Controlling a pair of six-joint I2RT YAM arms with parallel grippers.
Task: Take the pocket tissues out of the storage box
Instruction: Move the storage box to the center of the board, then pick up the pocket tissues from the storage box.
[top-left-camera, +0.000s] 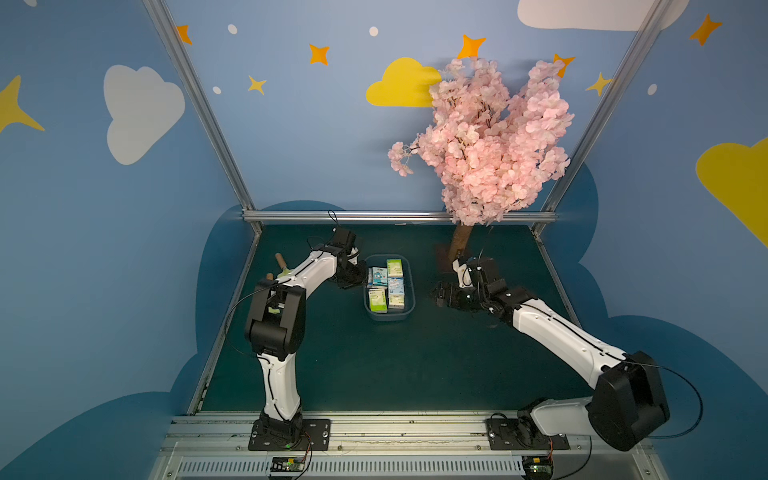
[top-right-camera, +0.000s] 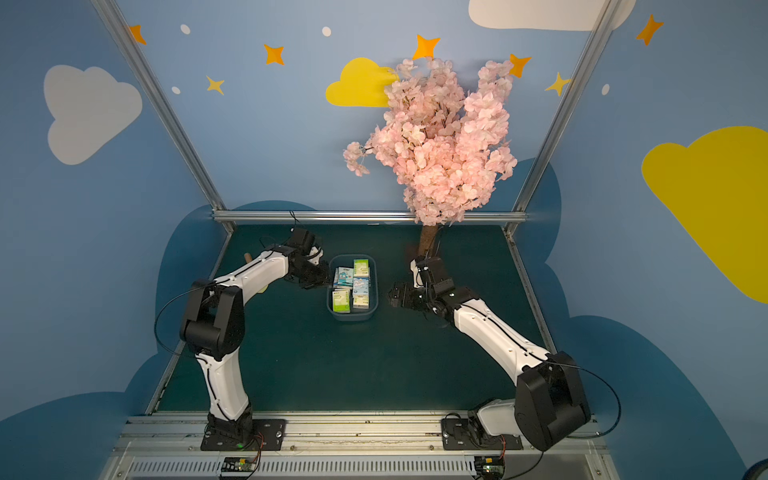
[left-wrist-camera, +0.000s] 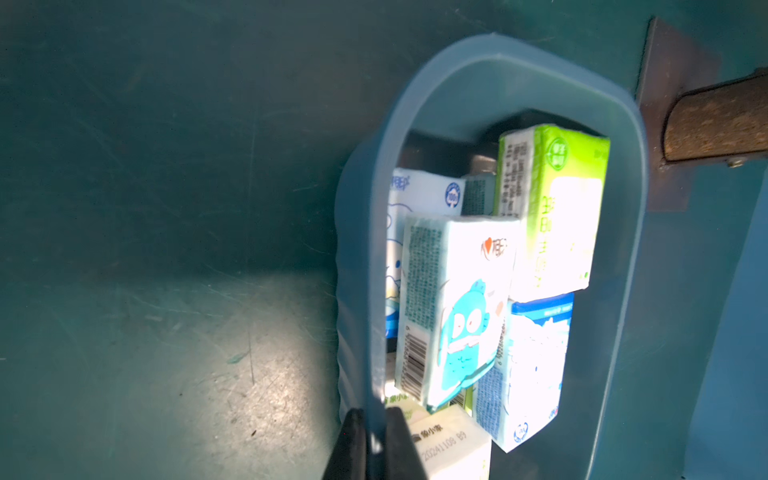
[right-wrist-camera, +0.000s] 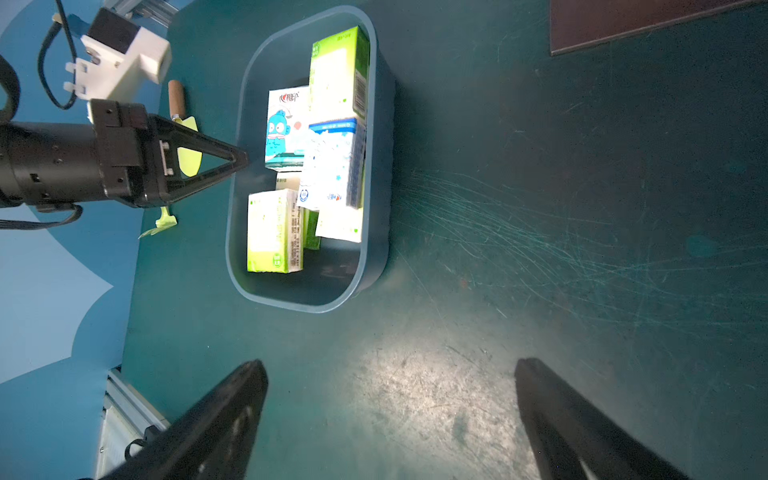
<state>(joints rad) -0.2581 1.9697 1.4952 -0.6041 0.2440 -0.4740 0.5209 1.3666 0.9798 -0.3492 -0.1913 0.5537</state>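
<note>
In both top views your left gripper (top-left-camera: 356, 277) touches the long wall of the storage box (top-left-camera: 389, 317). Your right gripper (top-left-camera: 446, 296) hangs off the opposite long wall, near it but apart, with bare table (top-left-camera: 374, 365) between. The pocket tissues (top-left-camera: 388, 286) lie in the box, between your two grippers; you see none outside it.

From the left wrist, the left gripper (left-wrist-camera: 376, 415) is pinched on the wall of the storage box (left-wrist-camera: 623, 208), one finger outside and one inside. The pocket tissues (left-wrist-camera: 453, 307) start right beside the inner finger and stretch away ahead of it.

From the right wrist, the right gripper (right-wrist-camera: 390, 365) is spread wide and empty over the table. The storage box (right-wrist-camera: 291, 305) lies beyond its fingers, toward the finger nearer the left arm. Box and most packets run lengthwise across the line joining those fingers.

The left is nearer but busy with the wall, so the pick likely falls to your right, whose jaws should close across a packet's narrow width with little wrist turn.
</note>
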